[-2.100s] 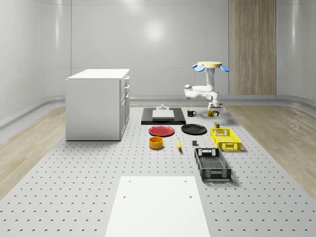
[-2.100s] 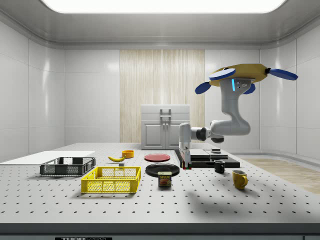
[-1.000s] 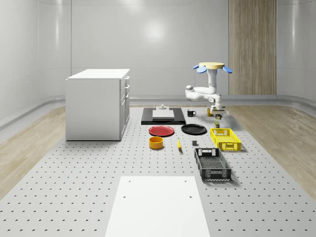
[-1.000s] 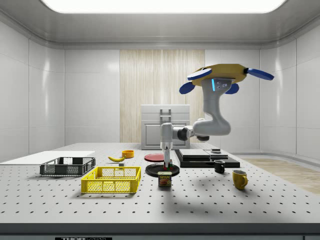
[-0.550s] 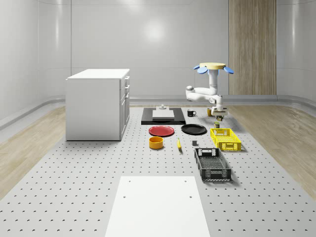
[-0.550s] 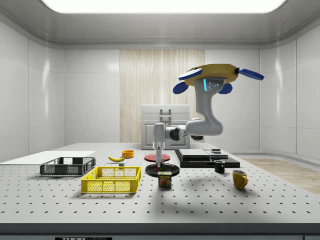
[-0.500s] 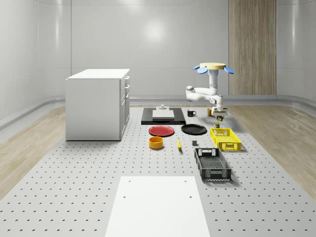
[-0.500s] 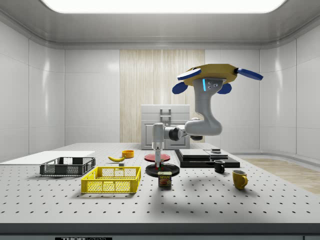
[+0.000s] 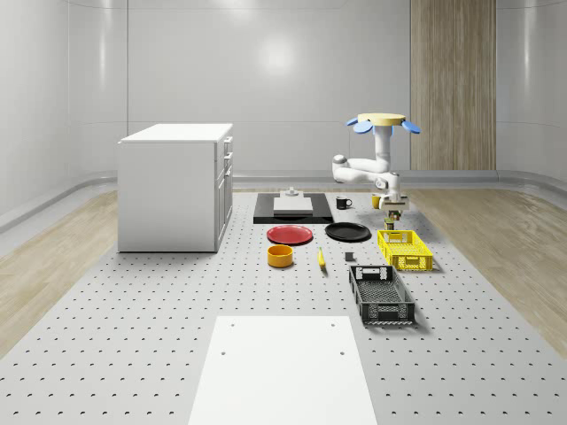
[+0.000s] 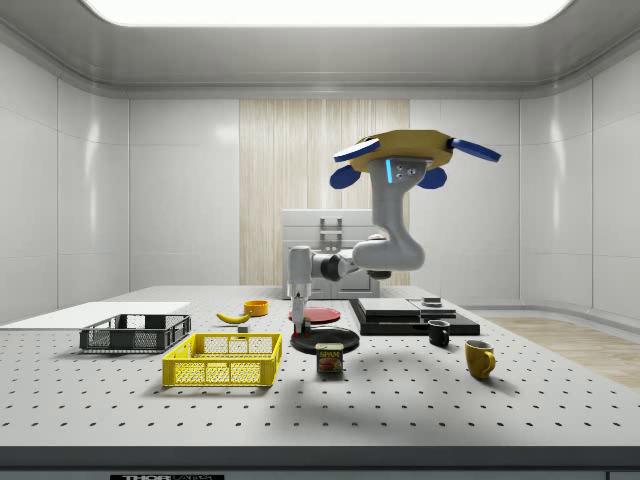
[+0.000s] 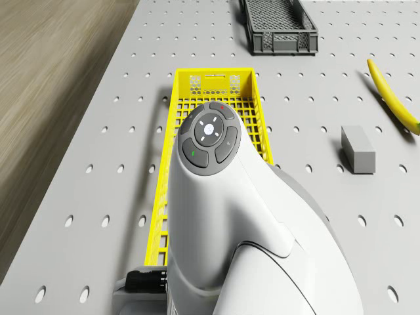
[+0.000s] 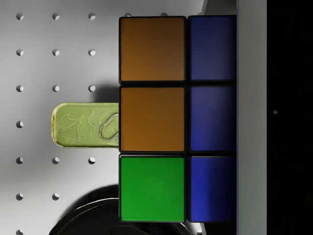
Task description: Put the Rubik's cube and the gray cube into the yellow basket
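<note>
The Rubik's cube (image 12: 152,117), with orange, green and blue tiles, hangs above the table with my gripper (image 10: 299,303) shut on it. A pale finger (image 12: 252,117) presses one side of it. The drone (image 10: 405,155) hovers over the table, back from the black plate (image 10: 325,338) toward the mugs and beyond the far end of the yellow basket (image 9: 405,249). The gripper (image 9: 394,209) hangs just past that end of the basket (image 11: 197,92), above a green tin (image 12: 85,125). The gray cube (image 11: 357,149) lies on the table beside the basket, toward the banana (image 11: 394,98).
A black crate (image 9: 381,294) lies in front of the basket. A red plate (image 9: 290,235), an orange bowl (image 9: 280,256), a black mug (image 9: 343,203) and a yellow mug (image 10: 479,358) stand around. A white cabinet (image 9: 175,186) is at the whole-scene view's left.
The drone and arm have carried the Rubik's cube toward the side view's left, from near the mugs past the tin toward the basket. The gripper stays shut on the cube.
</note>
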Available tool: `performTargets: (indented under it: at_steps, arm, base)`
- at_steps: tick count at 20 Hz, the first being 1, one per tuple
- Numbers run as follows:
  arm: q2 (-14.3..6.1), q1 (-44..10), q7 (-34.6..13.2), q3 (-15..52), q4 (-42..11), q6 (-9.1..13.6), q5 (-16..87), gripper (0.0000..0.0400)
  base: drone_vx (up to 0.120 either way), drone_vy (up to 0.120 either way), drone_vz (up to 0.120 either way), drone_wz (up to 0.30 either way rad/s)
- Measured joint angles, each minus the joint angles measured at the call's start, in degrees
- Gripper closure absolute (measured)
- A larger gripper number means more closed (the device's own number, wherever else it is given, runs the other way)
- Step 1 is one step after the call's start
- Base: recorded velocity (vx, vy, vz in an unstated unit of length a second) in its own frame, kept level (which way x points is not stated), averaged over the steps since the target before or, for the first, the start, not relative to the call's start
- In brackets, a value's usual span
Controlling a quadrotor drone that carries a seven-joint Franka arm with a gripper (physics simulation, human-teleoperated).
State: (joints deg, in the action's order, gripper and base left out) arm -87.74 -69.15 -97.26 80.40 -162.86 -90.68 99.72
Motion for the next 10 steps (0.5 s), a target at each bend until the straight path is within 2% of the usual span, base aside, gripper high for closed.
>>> performTargets:
  at_steps: [10]
  arm:
    - [-0.69,-0.12,-0.09,0.08,0.02,-0.65,-0.28,0.0075]
  base:
    - [0.12,0.0,0.0,0.0]
